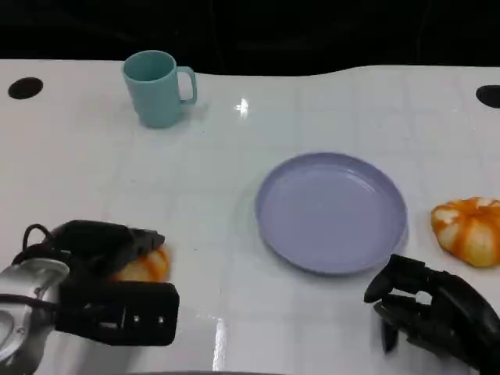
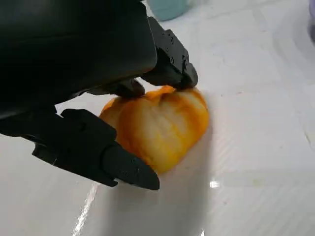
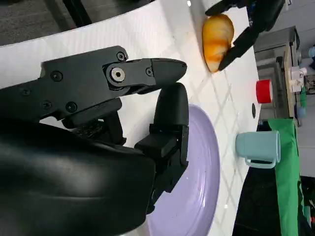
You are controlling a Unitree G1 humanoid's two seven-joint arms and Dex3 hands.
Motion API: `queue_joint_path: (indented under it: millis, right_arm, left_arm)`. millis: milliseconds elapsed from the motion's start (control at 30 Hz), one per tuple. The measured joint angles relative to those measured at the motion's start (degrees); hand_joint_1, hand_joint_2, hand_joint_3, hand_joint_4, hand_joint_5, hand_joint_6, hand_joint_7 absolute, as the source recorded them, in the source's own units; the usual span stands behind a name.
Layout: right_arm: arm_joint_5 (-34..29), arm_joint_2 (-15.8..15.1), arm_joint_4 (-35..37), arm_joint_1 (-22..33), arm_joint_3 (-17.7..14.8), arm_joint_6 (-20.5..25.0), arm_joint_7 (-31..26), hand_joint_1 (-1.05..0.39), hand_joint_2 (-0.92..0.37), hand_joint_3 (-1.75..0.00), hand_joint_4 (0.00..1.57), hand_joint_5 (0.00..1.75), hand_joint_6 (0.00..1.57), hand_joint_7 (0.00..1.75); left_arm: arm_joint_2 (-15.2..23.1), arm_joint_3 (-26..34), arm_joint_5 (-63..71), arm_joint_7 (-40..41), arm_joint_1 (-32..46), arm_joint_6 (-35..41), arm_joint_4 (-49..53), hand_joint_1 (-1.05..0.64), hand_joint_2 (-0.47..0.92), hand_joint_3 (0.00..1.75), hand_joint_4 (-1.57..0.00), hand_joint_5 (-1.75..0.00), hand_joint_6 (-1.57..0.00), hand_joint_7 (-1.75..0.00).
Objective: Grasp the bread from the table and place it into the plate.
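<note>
Fingers of my left hand (image 1: 101, 258) are closing around the round orange-and-white bread roll (image 2: 157, 125) on the white table (image 1: 234, 195), at eight o'clock from the lavender round plate (image 1: 332, 212); my right hand (image 1: 433, 308) rests empty, fingers closed

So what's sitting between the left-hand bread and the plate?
Nothing: in the head view, only bare white table separates the bread under the left hand from the plate.

bare table (image 1: 211, 226) between bread (image 1: 144, 267) and plate (image 1: 332, 212)
</note>
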Motion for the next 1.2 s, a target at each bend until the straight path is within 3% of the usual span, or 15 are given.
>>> queue_joint_path:
  millis: [33,67,133,200,367,767,1200]
  right_arm:
    - [0.00,0.00,-0.04,0.02,0.01,0.02,-0.02,-0.52,-0.92,-0.28,0.66,1.75,0.67,1.38]
    - [0.00,0.00,-0.05,0.03,0.01,0.01,-0.02,-0.53,-0.92,-0.27,0.66,1.75,0.67,1.38]
    - [0.00,0.00,-0.05,0.03,0.01,-0.01,0.00,-0.53,-0.92,-0.27,0.67,1.75,0.67,1.38]
    - [0.03,0.00,-0.05,0.03,0.01,0.02,0.01,-0.51,-0.92,-0.27,0.68,1.75,0.67,1.39]
    - [0.02,0.00,-0.05,0.03,0.02,0.01,0.00,-0.50,-0.92,-0.28,0.68,1.75,0.67,1.39]
    - [0.08,-0.02,0.21,-0.08,-0.06,-0.07,0.14,-0.50,-0.92,-0.27,0.67,1.75,0.67,1.39]
    - [0.06,-0.07,1.41,-0.56,-0.10,-1.26,0.32,-0.52,-0.92,-0.28,0.66,1.75,0.66,1.39]
  left_arm:
    - [-0.22,0.20,-0.41,1.21,-0.06,-0.21,0.37,-0.20,0.50,1.11,-0.77,-1.64,-0.83,-1.22]
    - [-0.39,0.29,-0.61,2.76,-0.05,-0.67,0.74,-0.20,0.48,1.19,-0.77,-1.70,-0.73,-1.49]
    - [-0.53,0.29,-0.75,5.40,-0.05,-1.71,1.43,-0.20,0.52,1.25,-0.74,-1.73,-0.63,-1.66]
    - [-0.64,0.28,-1.16,6.75,-0.05,-2.56,2.26,-0.21,0.57,1.29,-0.73,-1.74,-0.57,-1.73]
    - [-0.95,0.28,-2.20,8.15,0.02,-4.02,3.60,-0.20,0.57,1.30,-0.71,-1.75,-0.55,-1.75]
    - [-3.34,1.50,-6.24,20.57,1.02,-13.68,9.14,-0.18,0.46,1.60,-0.77,-1.75,-0.60,-1.75]
    - [-4.31,2.44,-7.15,24.26,0.81,-19.11,8.64,-0.20,0.43,1.64,-0.75,-1.75,-0.59,-1.75]
